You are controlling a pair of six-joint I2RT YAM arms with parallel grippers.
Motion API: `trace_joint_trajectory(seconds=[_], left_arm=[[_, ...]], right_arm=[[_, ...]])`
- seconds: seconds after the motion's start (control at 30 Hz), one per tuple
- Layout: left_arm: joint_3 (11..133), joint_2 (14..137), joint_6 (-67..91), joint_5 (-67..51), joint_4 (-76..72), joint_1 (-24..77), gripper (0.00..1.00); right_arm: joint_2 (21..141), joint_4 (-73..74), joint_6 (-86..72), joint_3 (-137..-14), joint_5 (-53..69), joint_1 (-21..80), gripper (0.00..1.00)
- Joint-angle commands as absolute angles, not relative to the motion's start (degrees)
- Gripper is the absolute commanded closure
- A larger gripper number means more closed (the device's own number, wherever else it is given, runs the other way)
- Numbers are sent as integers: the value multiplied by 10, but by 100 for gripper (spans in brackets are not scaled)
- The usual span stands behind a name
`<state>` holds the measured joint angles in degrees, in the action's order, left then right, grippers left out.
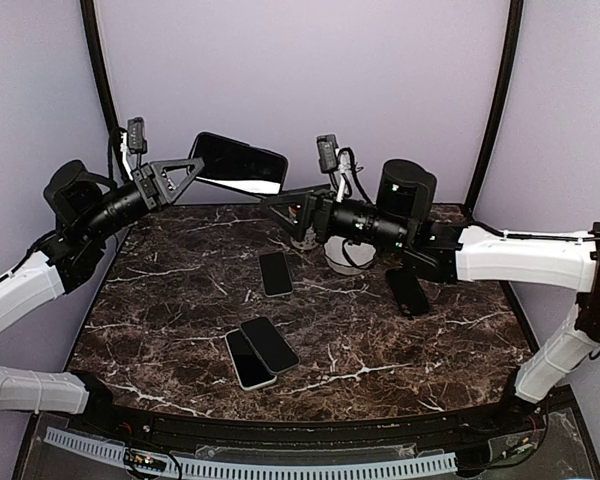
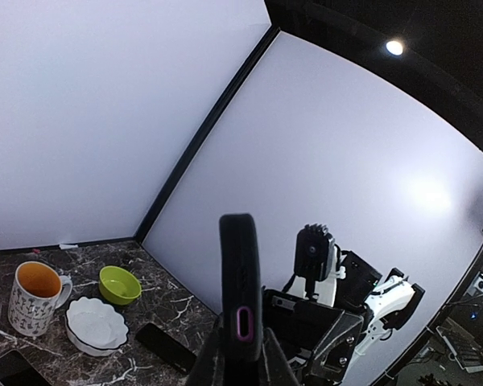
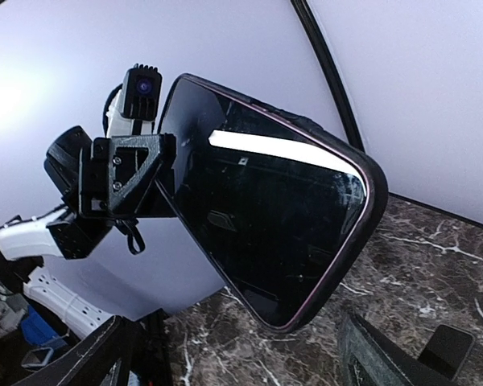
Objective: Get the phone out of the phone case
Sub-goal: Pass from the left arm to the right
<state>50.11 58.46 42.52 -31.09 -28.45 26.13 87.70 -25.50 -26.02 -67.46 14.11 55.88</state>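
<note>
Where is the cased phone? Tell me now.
In top view, the cased phone hangs above the table's far edge, clamped in the left pincer, the open right pincer just right of it.

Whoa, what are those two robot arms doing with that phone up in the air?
The left gripper is holding a phone, in its case, up above the table by one end. The right gripper is open, close to the phone's other end, not gripping it. So the phone has not come out yet. A few other phones lie flat on the table.
</note>
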Motion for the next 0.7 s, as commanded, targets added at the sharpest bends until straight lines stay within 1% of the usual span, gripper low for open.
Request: trace_joint_trajectory(seconds=[0.0,0.07,0.23,0.43,0.53,0.6,0.63,0.67], left_arm=[[507,558,467,-341,-388,259,100],[502,554,474,-350,-400,259,100],[489,542,479,-354,-412,259,100],[477,539,489,-353,-421,259,100],[479,539,488,-345,-405,259,100],[480,539,487,-342,-400,259,100],[480,539,486,-342,-400,259,100],[479,540,485,-343,-399,259,100]], right_arm=[[901,-362,-314,-716,215,554,14],[909,-382,-326,-725,229,554,21],[926,-413,-363,-752,264,549,46],[943,-477,-410,-765,289,542,64],[954,-479,-417,-785,298,542,79],[960,-487,-417,-791,312,542,81],[962,-493,-419,-791,320,542,85],[964,-495,-419,-792,324,541,92]])
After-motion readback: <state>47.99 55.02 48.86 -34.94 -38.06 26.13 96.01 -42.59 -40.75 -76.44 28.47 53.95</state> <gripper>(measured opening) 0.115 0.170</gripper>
